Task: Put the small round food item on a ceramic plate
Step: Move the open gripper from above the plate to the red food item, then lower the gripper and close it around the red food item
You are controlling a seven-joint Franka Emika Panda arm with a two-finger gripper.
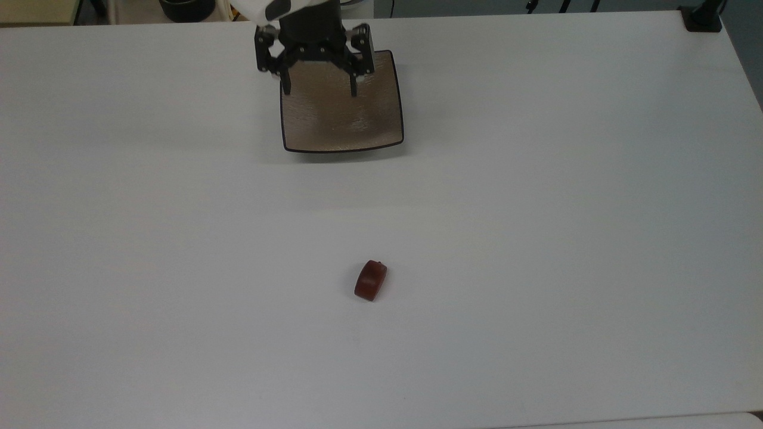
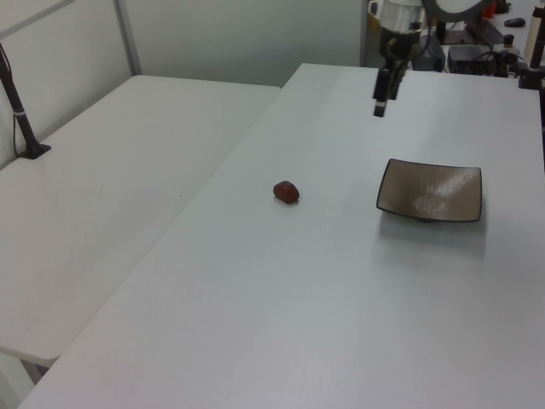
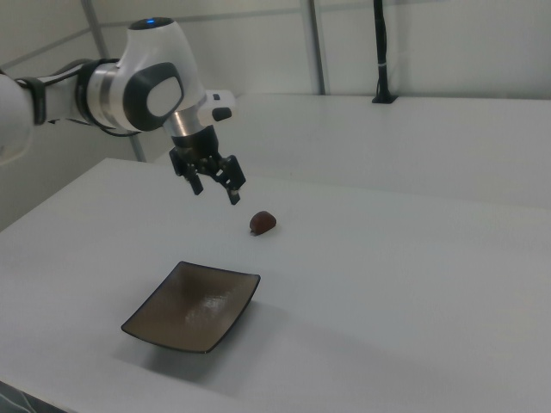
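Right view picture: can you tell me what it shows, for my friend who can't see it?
A white robot arm holds its open black gripper in the air above a white table. Below it sits an empty square brown plate, and a small reddish-brown food lump lies on the table farther back.

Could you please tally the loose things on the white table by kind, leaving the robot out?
Ceramic plate: 1, square, brown-grey
Small round food item: 1, reddish-brown
Total: 2
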